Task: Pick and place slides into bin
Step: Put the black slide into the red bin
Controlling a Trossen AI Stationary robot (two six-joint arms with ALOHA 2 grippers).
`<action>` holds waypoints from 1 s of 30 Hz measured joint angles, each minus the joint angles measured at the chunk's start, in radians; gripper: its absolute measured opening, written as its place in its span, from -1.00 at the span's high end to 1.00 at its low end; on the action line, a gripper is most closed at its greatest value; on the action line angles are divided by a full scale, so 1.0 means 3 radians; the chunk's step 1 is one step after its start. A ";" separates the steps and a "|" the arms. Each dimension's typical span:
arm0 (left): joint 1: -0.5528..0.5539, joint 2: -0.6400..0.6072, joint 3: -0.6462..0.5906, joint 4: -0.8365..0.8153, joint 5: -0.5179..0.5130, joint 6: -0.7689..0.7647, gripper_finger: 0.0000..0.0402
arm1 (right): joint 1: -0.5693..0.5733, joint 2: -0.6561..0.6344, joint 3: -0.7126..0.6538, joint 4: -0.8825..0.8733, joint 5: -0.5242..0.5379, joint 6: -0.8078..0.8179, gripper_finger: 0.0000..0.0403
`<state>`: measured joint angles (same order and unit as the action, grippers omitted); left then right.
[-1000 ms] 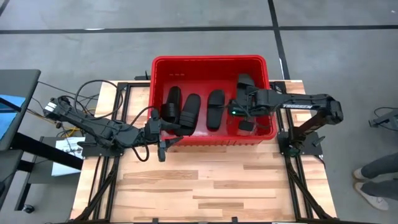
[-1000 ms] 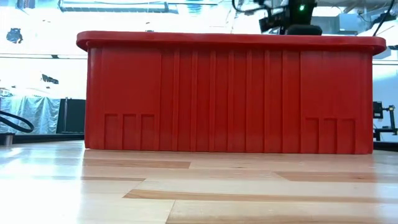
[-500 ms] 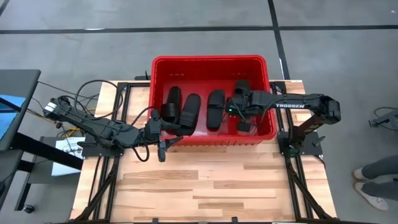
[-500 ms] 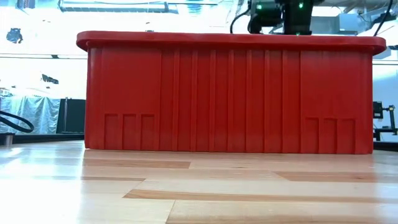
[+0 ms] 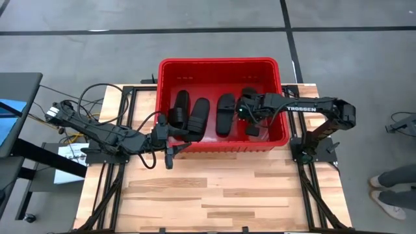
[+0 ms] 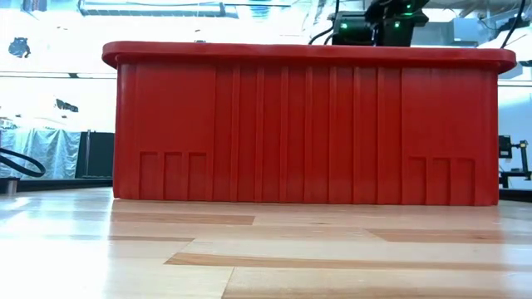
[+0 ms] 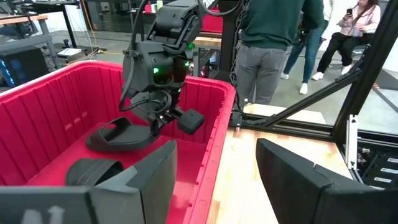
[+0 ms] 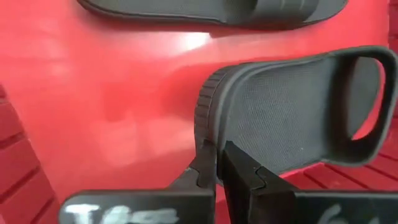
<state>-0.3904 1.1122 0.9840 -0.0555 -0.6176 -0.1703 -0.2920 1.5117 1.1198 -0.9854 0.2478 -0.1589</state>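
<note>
four slides (image 5: 225, 114) sit inside one red bin (image 5: 218, 64) on a wooden table (image 5: 214, 192), right gripper (image 8: 217, 169) pinching one slide's (image 8: 292, 115) edge, left gripper (image 7: 214, 180) spread, people (image 7: 273, 37) standing behind.

In the low view the bin (image 6: 307, 124) wall hides all slides from us. The right wrist view cuts off the far slide (image 8: 211, 11). Left gripper (image 5: 170, 151) fingertips show large in the left wrist view.

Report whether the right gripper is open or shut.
Shut: the right gripper pinches the edge of a slide inside the bin.
</note>
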 joint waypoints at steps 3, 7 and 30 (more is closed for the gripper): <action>0.0000 0.0000 0.0000 0.0000 -0.0001 0.0000 -0.05 | 0.0000 0.0088 0.0000 0.0019 -0.0021 -0.0022 1.00; 0.0000 0.0000 0.0000 -0.0001 0.0000 0.0000 -0.05 | -0.0001 0.0298 -0.0003 0.0007 -0.0101 -0.0114 1.00; 0.0000 -0.0001 0.0000 -0.0058 -0.0001 -0.0004 -0.05 | 0.0027 0.0840 0.0003 0.0283 -0.0129 -0.0347 0.65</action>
<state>-0.3904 1.1119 0.9840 -0.0731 -0.6178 -0.1715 -0.2840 1.7638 1.1206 -0.9006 0.2092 -0.2630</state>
